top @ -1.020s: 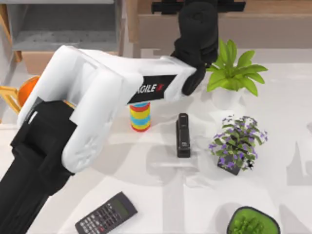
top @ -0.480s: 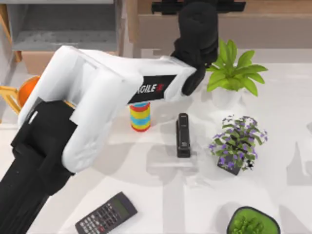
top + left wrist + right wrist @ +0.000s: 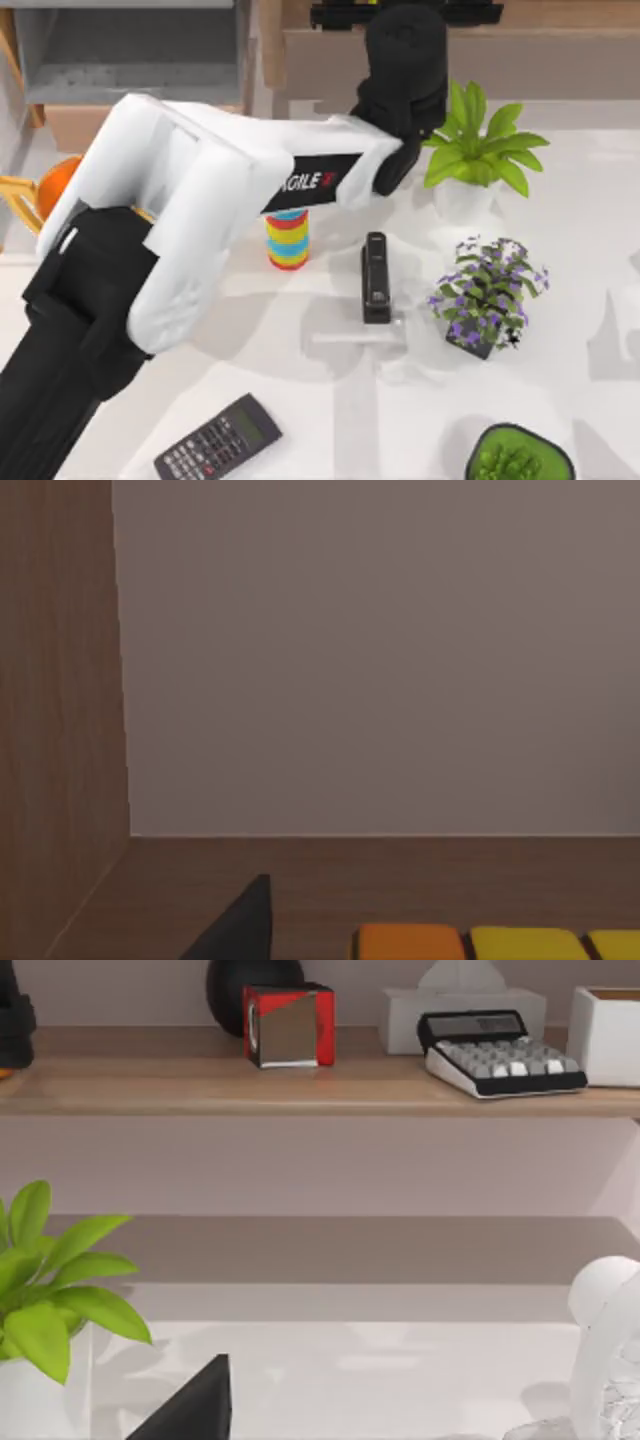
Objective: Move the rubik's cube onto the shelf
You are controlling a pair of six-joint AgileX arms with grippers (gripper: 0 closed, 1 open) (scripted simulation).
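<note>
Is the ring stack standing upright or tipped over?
Upright: the ring stack stands on its base on the table, rings layered vertically, partly under the left arm.

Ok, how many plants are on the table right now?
3. A green leafy plant sits near the shelf, a purple plant is right of the stapler, and a green potted plant is at the front edge. The arm may hide more.
</note>
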